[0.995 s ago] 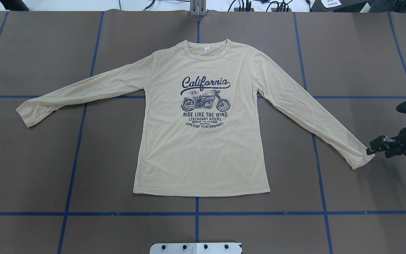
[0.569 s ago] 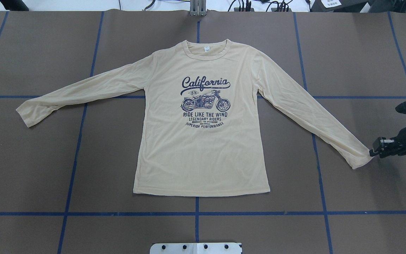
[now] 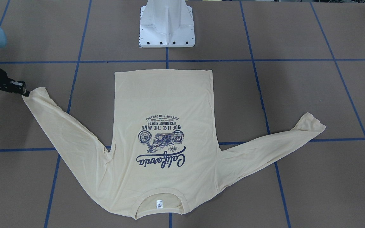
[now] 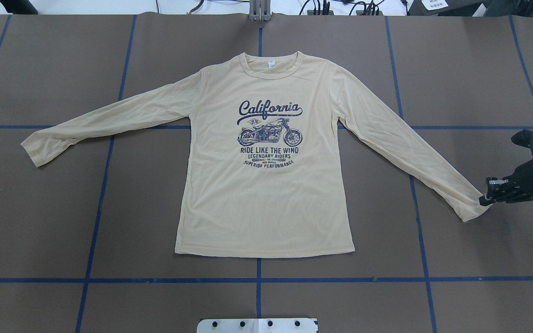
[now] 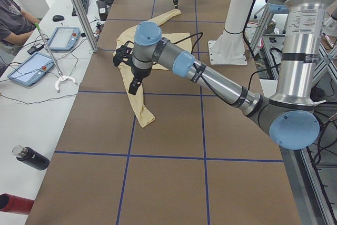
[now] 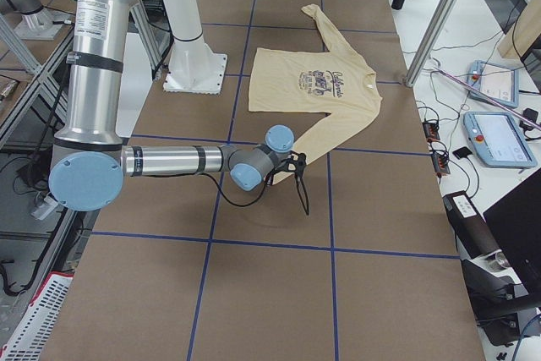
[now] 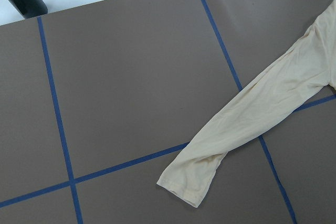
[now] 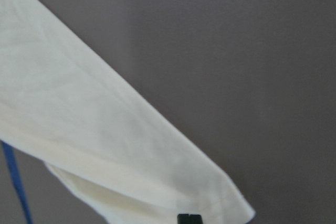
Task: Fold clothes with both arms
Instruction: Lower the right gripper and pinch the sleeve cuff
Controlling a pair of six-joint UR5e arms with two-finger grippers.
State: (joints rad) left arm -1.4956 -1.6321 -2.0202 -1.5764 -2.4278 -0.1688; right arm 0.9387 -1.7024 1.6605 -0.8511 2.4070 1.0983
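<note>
Shows the cream long-sleeved T-shirt (image 4: 266, 208) spread flat and print-up on the brown table (image 4: 40, 222), sleeves angled outward, probably to offer each cuff to the arm on its own side. Finds the right gripper (image 4: 486, 199) low at the right cuff (image 4: 474, 210), touching its outer edge, with one black fingertip (image 8: 188, 217) on the hem. Finds it shut, but cannot tell any pinch on the cloth. Places the left gripper (image 5: 134, 85) high above the table, on the left cuff's side. Finds that one wide open.
</note>
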